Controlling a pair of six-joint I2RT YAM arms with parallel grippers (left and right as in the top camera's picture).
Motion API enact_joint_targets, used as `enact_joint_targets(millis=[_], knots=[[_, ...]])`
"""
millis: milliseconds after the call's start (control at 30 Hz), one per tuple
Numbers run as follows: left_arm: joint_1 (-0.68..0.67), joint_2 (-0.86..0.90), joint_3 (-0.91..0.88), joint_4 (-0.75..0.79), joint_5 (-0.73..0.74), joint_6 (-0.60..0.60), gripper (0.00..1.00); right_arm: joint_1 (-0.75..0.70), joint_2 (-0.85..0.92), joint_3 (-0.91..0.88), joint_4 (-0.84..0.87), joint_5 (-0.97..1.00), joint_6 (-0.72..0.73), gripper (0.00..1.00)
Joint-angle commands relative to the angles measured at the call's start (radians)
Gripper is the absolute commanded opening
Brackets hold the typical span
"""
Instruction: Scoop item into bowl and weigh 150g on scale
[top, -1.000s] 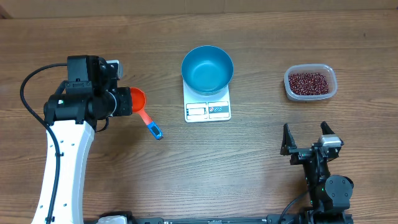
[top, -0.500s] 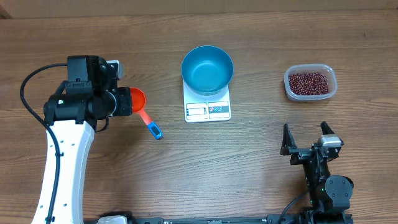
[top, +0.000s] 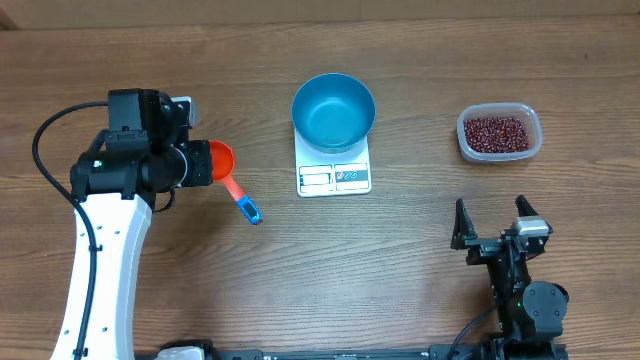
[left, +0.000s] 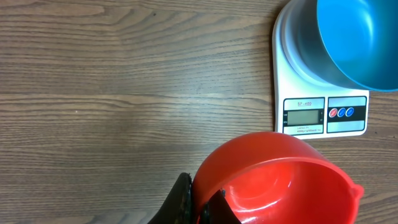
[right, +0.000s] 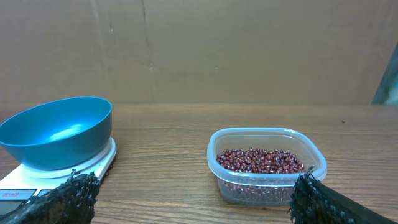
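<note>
The left claw (top: 201, 163) grips the red-orange plastic scoop (top: 222, 162); the dark red-brown beans (top: 497, 131) lie far at three o'clock, nearer the wide right claw (top: 491, 210).

You work on a brown wood-grain table (top: 420, 260). Behind its far edge stands a plain brown panel wall (right: 249, 50) with one vertical seam. Lighting is even.

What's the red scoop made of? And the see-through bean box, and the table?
The scoop looks like glossy plastic: even bright red, smooth, softly shiny. The box seems clear plastic: the beans show through its thin wall. The table looks like matte wood with brown grain lines, though it could be printed laminate.
</note>
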Motion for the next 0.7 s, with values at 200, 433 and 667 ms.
enact_joint_targets(millis=[200,433,667], knots=[[-0.001,-0.018,-0.003,0.003,0.016,-0.111,0.04,0.002,-0.01,-0.01,0.005,0.013,-0.005,1.0],[-0.001,-0.008,-0.003,-0.002,0.046,-0.166,0.04,0.002,-0.01,-0.01,0.005,0.013,-0.005,1.0],[-0.001,-0.008,-0.004,-0.006,0.05,-0.278,0.04,0.002,-0.01,-0.01,0.005,0.013,-0.005,1.0]])
